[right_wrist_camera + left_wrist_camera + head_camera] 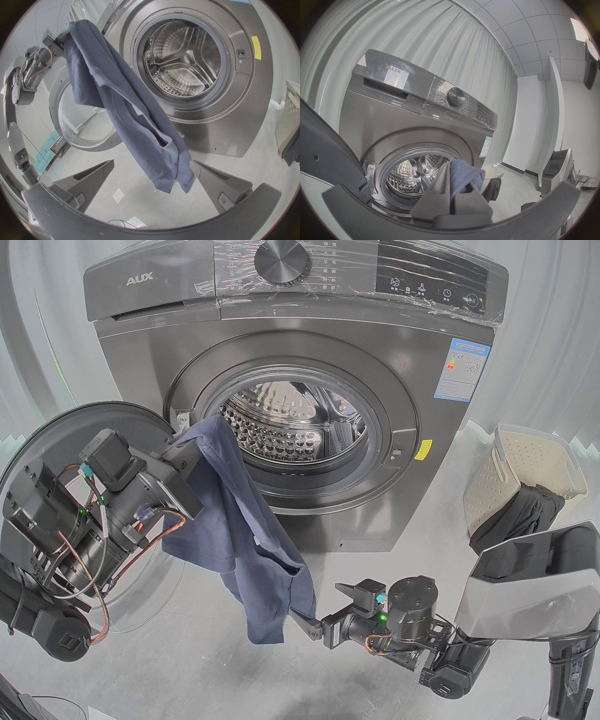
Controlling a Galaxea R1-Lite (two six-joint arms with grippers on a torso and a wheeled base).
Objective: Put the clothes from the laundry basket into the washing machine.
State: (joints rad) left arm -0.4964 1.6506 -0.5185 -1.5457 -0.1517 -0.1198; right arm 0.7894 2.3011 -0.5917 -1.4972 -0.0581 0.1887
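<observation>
Blue soft shirt [250,534], one piece, hanging in the air before the washer.
The right gripper [151,167], nearest, has its two fingers wide apart and grips nothing; the hem hangs just beyond their tips. The left gripper [456,187] is clamped on the shirt's top edge, beside the round opening. Behind stand one grey metal washer [400,365] with its door [56,427] open and a perforated steel drum [294,415], and one cream perforated basket [537,459] with one dark garment [519,515] over its rim.

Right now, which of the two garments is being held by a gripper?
The blue garment, pinched by the left gripper before the washing machine; the black garment drapes from the laundry basket.
</observation>
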